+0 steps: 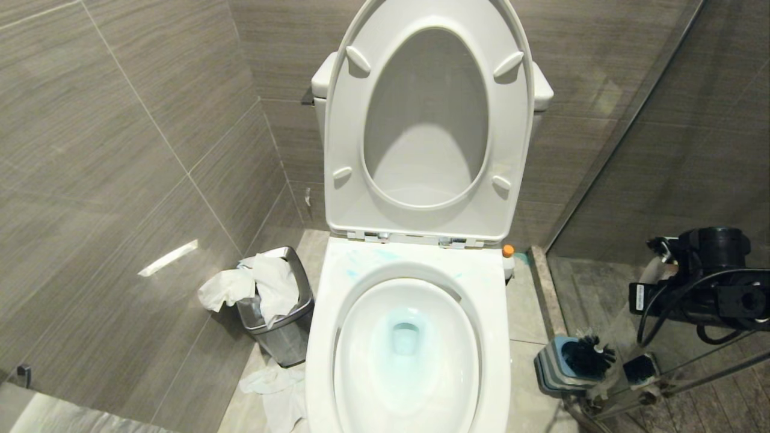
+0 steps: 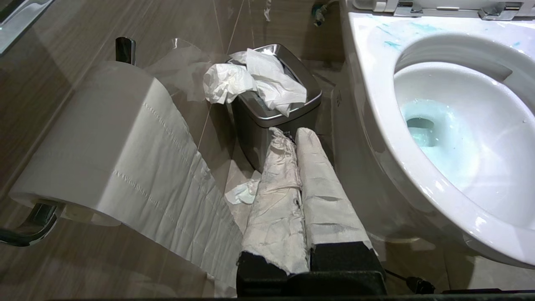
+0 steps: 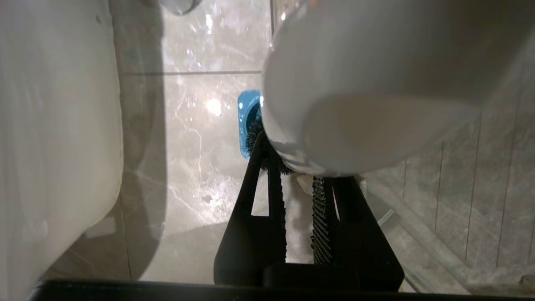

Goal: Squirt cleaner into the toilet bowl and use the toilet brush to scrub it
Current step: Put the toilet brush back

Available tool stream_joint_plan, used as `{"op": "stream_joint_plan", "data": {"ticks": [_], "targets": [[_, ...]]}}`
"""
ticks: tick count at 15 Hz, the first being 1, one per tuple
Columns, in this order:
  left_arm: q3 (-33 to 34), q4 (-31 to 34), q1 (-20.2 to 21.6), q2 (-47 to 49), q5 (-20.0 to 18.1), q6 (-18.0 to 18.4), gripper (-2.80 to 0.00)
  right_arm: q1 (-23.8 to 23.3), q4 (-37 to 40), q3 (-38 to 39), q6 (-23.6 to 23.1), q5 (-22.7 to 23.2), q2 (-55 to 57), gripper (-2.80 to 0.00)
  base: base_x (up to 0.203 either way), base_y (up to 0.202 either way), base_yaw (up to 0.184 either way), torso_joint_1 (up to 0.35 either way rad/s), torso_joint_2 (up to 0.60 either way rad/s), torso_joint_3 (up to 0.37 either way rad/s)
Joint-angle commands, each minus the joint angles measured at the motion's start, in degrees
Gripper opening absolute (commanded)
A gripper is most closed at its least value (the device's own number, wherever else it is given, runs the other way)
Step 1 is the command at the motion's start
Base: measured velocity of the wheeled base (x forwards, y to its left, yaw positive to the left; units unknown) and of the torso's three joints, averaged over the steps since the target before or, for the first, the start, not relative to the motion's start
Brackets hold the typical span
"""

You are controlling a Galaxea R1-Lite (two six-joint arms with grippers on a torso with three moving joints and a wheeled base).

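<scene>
Nearest to where I stand, the right gripper (image 3: 299,184) hangs low at the right of the toilet, its two black fingers (image 3: 319,225) drawn narrow around the white handle of the toilet brush (image 3: 359,92). The handle's rounded, flattened end bulges up close to the wrist camera and hides most of what lies beyond. The jaws look clamped on the shaft just under that end, though the contact itself is partly hidden, so I would only say it seems a firm hold. Past the fingertips, the dark bristle head is at the mouth of the square blue-grey holder (image 1: 556,364) on the floor tiles, beside the toilet's outer wall.

On the other side, the left gripper (image 2: 299,136) is parked low by the toilet's left flank, its paper-wrapped fingers pressed together, holding nothing. Just beyond it stands a small steel bin (image 2: 271,121) stuffed with crumpled tissue, and a toilet paper roll (image 2: 96,138) hangs on the wall.

Between them, the toilet bowl (image 1: 415,264) lies open, seat and lid raised. The cleaner (image 1: 400,337) tints the water pale blue, with turquoise smears on the back rim.
</scene>
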Motion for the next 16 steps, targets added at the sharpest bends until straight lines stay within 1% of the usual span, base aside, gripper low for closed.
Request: {"op": "stream_joint_plan", "data": {"ticks": [1, 2, 5, 9, 13, 16], "targets": [[0.1, 0.0, 0.0, 0.1, 0.0, 0.0, -2.80, 0.0, -0.3, -0.2, 0.1, -0.3, 2.2, -2.80, 0.000, 0.000, 0.000, 0.000, 0.00, 0.000], [0.1, 0.0, 0.0, 0.1, 0.0, 0.0, -2.80, 0.0, -1.6, -0.2, 0.1, -0.7, 2.8, -2.80, 0.000, 0.000, 0.000, 0.000, 0.00, 0.000], [0.1, 0.0, 0.0, 0.1, 0.0, 0.0, -2.80, 0.2, -9.2, 1.7, -0.5, -1.0, 5.0, -2.80, 0.000, 0.000, 0.000, 0.000, 0.00, 0.000], [0.0, 0.0, 0.0, 0.1, 0.0, 0.1, -2.80, 0.5, -9.6, 2.5, -0.7, -0.8, 6.1, -2.80, 0.000, 0.000, 0.000, 0.000, 0.00, 0.000], [0.0, 0.0, 0.0, 0.1, 0.0, 0.0, -2.80, 2.1, -9.9, 4.2, -0.7, -0.8, 6.6, -2.80, 0.000, 0.000, 0.000, 0.000, 0.00, 0.000], [0.1, 0.0, 0.0, 0.0, 0.0, 0.0, -2.80, 3.0, -13.7, 6.1, -0.6, -0.8, 7.5, -2.80, 0.000, 0.000, 0.000, 0.000, 0.00, 0.000]]}}
